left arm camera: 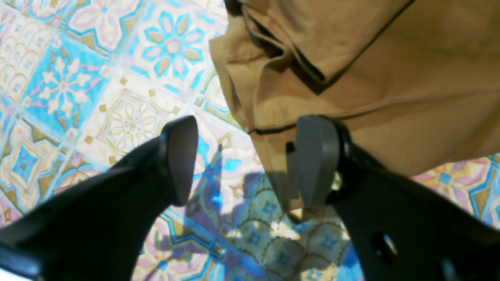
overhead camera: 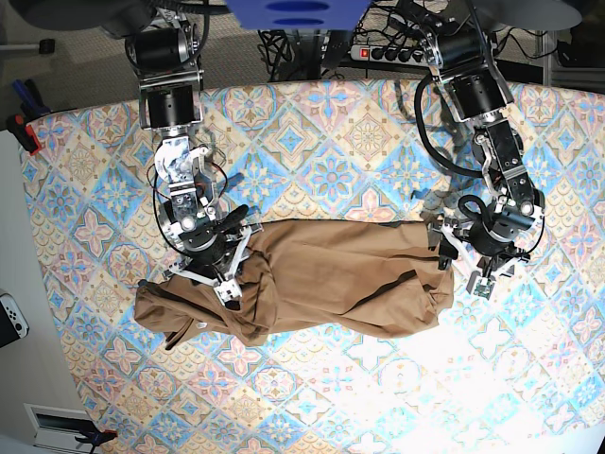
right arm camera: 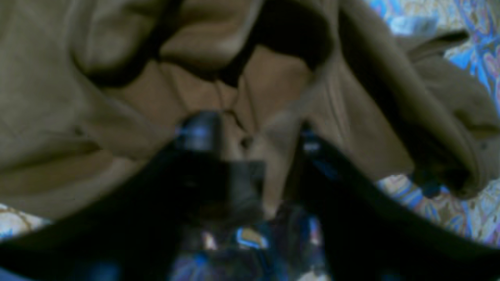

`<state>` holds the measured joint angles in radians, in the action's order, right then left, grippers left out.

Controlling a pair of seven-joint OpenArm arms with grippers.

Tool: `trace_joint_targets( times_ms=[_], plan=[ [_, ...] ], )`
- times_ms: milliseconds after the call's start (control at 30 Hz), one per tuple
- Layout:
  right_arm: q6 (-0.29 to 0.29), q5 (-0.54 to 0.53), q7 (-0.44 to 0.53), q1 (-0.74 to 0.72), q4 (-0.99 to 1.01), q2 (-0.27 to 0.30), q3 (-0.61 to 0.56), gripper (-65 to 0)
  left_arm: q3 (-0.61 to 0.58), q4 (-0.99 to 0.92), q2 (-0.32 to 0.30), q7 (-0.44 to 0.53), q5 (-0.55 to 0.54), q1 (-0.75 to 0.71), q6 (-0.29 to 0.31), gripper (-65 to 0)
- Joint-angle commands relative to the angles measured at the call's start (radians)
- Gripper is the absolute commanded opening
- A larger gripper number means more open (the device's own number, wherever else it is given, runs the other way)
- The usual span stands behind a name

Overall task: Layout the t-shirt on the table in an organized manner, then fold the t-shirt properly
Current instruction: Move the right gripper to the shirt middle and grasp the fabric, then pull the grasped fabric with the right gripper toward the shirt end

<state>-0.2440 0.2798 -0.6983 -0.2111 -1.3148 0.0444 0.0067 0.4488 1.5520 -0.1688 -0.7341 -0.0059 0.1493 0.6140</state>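
The tan-brown t-shirt [overhead camera: 350, 274] lies bunched in a long crumpled band across the middle of the patterned table [overhead camera: 331, 142]. My left gripper [overhead camera: 460, 260] is at the shirt's right end. In the left wrist view this gripper [left arm camera: 250, 164] is open well above the table [left arm camera: 78, 78], with a hemmed edge of the shirt [left arm camera: 390, 78] hanging by its right finger. My right gripper [overhead camera: 216, 276] sits on the shirt's left part. In the blurred right wrist view it [right arm camera: 254, 144] is open and low on the shirt [right arm camera: 78, 97], with a ridge of cloth between the jaws.
The table's left edge runs near a white game controller [overhead camera: 9, 322] and a red clamp [overhead camera: 24, 128] on the floor. A power strip [overhead camera: 388, 52] and cables lie behind the table's far edge. Patterned tabletop shows in front of the shirt [overhead camera: 378, 397].
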Motion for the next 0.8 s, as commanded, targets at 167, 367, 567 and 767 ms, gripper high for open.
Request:
trace_joint_targets(
  times_ms=[167, 367, 567, 767],
  plan=[
    [0.004, -0.001, 0.016, -0.02, -0.058, 0.001, 0.085, -65.0, 0.0, 0.017, -0.007, 0.021, -0.01, 0.02, -0.003, -26.3],
    [0.004, -0.001, 0.013, -0.018, -0.219, 0.001, 0.105, -65.0, 0.0, 0.017, -0.007, 0.021, -0.01, 0.02, -0.003, -26.3],
    [0.004, 0.0, 0.012, 0.005, -0.463, -0.001, 0.106, -65.0, 0.0, 0.017, -0.007, 0.021, -0.012, 0.02, -0.003, -26.3],
    [0.004, 0.0, -0.048, 0.06, -0.47, -0.001, 0.106, -65.0, 0.0, 0.017, -0.007, 0.021, -0.012, 0.02, -0.003, -26.3]
  ],
)
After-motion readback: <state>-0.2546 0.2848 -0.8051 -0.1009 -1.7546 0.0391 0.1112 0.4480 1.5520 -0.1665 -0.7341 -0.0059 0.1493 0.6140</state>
